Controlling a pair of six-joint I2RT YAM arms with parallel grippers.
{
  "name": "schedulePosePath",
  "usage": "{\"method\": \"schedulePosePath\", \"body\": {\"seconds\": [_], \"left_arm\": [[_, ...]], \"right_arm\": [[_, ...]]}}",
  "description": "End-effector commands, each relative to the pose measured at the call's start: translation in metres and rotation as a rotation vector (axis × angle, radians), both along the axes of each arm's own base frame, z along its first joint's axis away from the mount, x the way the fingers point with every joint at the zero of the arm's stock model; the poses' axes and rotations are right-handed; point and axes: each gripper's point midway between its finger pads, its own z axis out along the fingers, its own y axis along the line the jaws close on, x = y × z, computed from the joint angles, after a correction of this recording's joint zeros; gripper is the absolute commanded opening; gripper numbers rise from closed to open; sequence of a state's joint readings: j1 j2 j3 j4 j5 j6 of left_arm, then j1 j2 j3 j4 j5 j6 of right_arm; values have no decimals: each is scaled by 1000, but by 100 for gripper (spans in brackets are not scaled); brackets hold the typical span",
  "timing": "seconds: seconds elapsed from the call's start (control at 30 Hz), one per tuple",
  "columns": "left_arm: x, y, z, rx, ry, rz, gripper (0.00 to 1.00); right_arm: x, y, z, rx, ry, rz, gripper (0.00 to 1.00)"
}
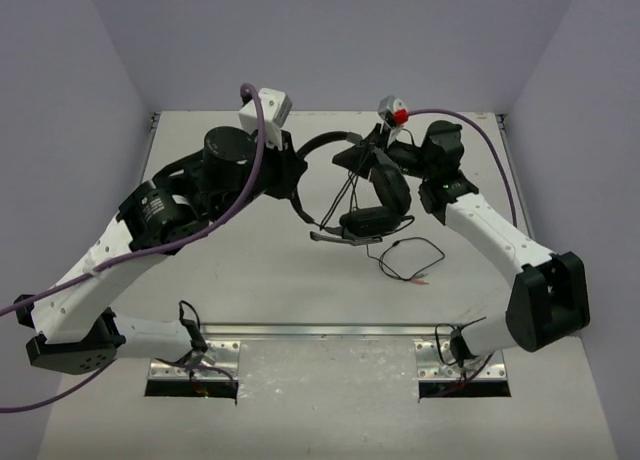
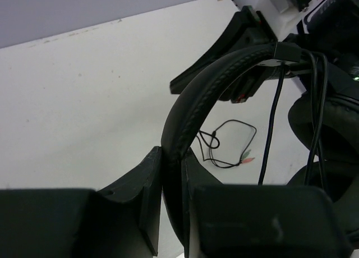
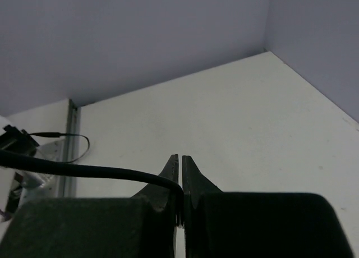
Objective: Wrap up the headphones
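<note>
Your left end effector (image 2: 171, 157) clamps the headband (image 2: 224, 73) and your right end effector (image 3: 180, 160) pinches the cable (image 3: 84, 169), headphones (image 1: 385, 185) held between them over the tabletop (image 1: 250, 290); pull too hard and that thin cable could slip free.

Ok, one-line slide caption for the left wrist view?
Left end effector shut on the headphones by the headband, cable plug tips lying loose on the table.
</note>
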State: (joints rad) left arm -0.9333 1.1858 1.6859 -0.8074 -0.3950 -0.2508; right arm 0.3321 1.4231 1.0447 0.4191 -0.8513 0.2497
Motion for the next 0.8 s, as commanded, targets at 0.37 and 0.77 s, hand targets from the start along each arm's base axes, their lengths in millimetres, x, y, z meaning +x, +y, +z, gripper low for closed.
{"method": "schedulePosePath", "body": {"seconds": [0.37,0.77], "left_arm": [[-12,-22,124,-500,-51,-32,0],[45,92,134,-526,-163,710,0]], "right_arm": [[-49,86,18,302,114,309,15],[-101,136,-72,275,280,400,10]]}}
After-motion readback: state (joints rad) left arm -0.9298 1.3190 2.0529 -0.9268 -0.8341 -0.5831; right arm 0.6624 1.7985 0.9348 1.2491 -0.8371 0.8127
